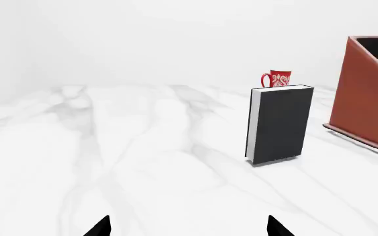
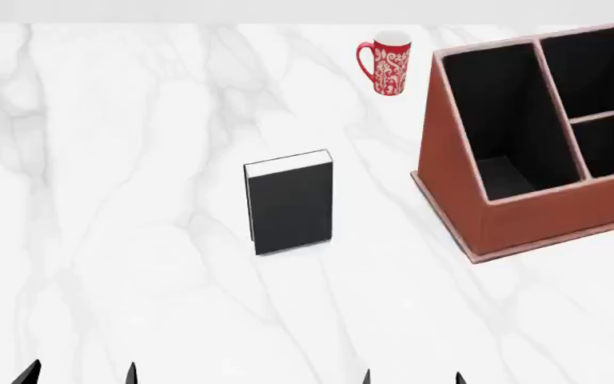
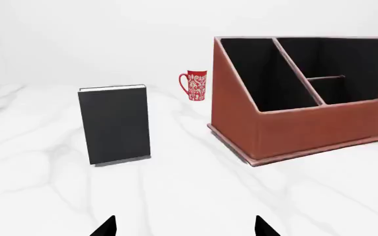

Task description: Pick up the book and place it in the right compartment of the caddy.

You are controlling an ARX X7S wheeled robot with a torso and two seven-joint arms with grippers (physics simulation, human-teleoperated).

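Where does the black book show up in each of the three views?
Head view: the book stands upright near centre, left of the caddy.
Left wrist view: book right of centre, mug behind it.
Right wrist view: book left of centre.
Shared landmark: the red-patterned mug.

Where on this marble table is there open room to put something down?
The widest bare stretch lies left of the upright book, out to the table edge. A narrower lane runs between book and caddy. It is most crowded at the far right, where the mug stands near the caddy.
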